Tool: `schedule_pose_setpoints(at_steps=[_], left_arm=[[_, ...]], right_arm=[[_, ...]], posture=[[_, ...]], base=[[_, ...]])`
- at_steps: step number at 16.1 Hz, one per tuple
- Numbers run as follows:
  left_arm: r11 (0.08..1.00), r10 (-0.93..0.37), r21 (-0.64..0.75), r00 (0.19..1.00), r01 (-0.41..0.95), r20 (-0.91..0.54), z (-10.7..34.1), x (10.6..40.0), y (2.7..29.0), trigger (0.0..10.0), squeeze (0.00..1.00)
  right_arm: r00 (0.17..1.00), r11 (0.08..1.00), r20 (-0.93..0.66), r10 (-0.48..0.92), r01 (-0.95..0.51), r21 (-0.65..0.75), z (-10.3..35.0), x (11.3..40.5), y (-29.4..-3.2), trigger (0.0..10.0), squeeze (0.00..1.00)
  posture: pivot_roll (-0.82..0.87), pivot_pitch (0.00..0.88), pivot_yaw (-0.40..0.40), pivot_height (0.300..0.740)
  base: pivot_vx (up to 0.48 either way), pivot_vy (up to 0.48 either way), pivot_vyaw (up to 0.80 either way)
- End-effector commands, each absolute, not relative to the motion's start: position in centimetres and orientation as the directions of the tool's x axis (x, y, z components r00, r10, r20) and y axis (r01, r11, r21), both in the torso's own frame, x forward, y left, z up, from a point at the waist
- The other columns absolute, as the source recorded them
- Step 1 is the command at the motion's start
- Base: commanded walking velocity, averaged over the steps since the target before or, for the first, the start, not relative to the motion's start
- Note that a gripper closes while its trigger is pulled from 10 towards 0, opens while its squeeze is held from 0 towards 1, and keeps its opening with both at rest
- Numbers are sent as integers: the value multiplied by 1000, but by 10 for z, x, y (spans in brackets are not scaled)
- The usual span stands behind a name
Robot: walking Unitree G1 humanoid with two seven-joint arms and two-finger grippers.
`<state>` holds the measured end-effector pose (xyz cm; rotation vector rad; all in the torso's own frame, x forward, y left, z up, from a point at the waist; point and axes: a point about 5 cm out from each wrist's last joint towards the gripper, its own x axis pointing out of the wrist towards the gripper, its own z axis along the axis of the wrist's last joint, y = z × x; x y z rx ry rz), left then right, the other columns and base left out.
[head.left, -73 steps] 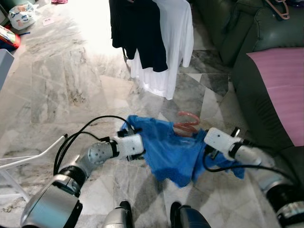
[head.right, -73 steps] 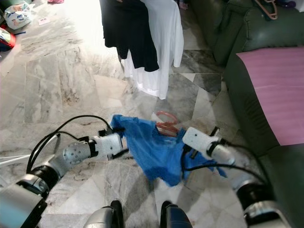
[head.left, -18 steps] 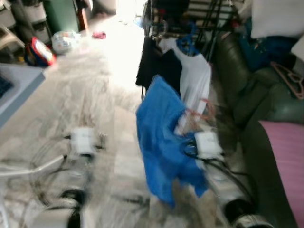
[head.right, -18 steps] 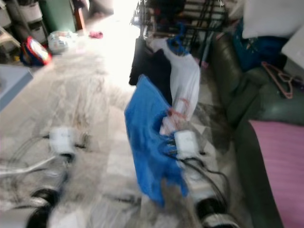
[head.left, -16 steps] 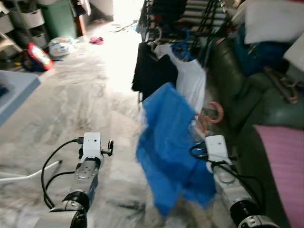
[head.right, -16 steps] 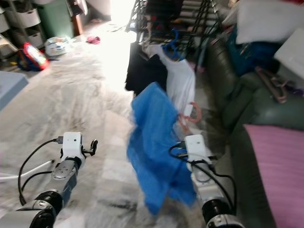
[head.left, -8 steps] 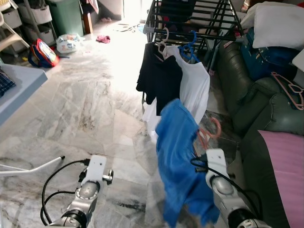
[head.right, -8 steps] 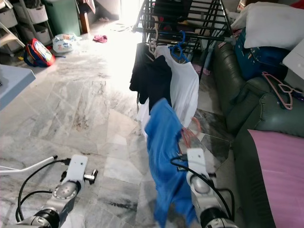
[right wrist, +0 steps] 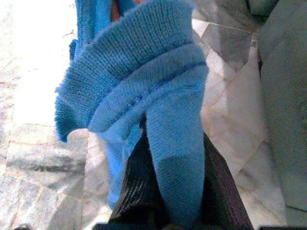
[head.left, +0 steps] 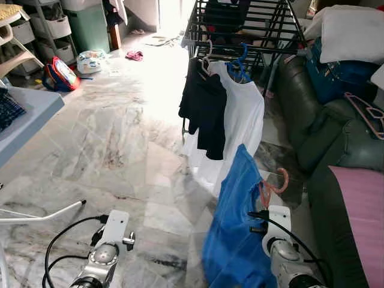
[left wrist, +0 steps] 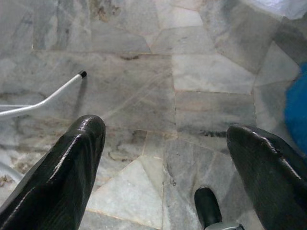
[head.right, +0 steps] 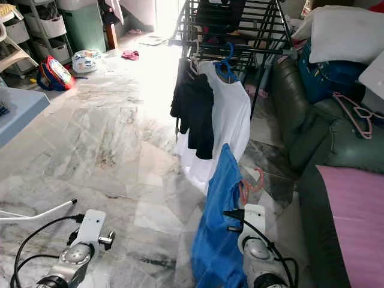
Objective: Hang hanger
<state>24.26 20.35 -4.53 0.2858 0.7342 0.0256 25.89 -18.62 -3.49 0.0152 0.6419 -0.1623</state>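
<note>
Blue shirt droops from a pink hanger, clenched by the right gripper; left gripper gapes over the floor.

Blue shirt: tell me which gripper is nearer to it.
Right. The right gripper is clamped on the blue shirt; the left gripper hangs open over the floor, apart from it.

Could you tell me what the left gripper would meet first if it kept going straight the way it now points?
Probably the marble floor: the left gripper, jaws open, points down at bare tiles between the white tube and the blue garment. Depth is unclear.
</note>
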Motion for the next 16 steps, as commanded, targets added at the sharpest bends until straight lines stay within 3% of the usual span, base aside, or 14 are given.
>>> schedule_pose_setpoints(at_steps=[1, 5, 8, 14, 16], left_arm=[[962, 129, 263, 733, 71, -668, -47, 240, 207, 10000, 0], [965, 126, 250, 710, 72, -692, -49, 237, 209, 10000, 0], [963, 126, 255, 700, 83, -703, -50, 235, 210, 10000, 0], [958, 122, 266, 692, 105, -711, -52, 232, 211, 10000, 0], [955, 121, 274, 693, 113, -710, -52, 232, 212, 10000, 0]], right_arm=[[799, 986, -581, -153, 165, -32, -32, 262, -188, 10000, 0], [790, 983, -597, -139, 182, 12, -36, 257, -184, 10000, 0], [786, 983, -602, -142, 185, 10, -38, 255, -185, 10000, 0], [784, 983, -605, -139, 184, 13, -40, 251, -184, 10000, 0], [794, 986, -595, -120, 165, 21, -39, 253, -181, 10000, 0]], posture=[[36, 7, -39, 740], [29, 15, -27, 740], [24, 19, -23, 740], [21, 24, -13, 740], [18, 27, -9, 740]], base=[[0, 0, 0], [0, 0, 0], [0, 0, -719], [0, 362, -800], [0, 371, 0]])
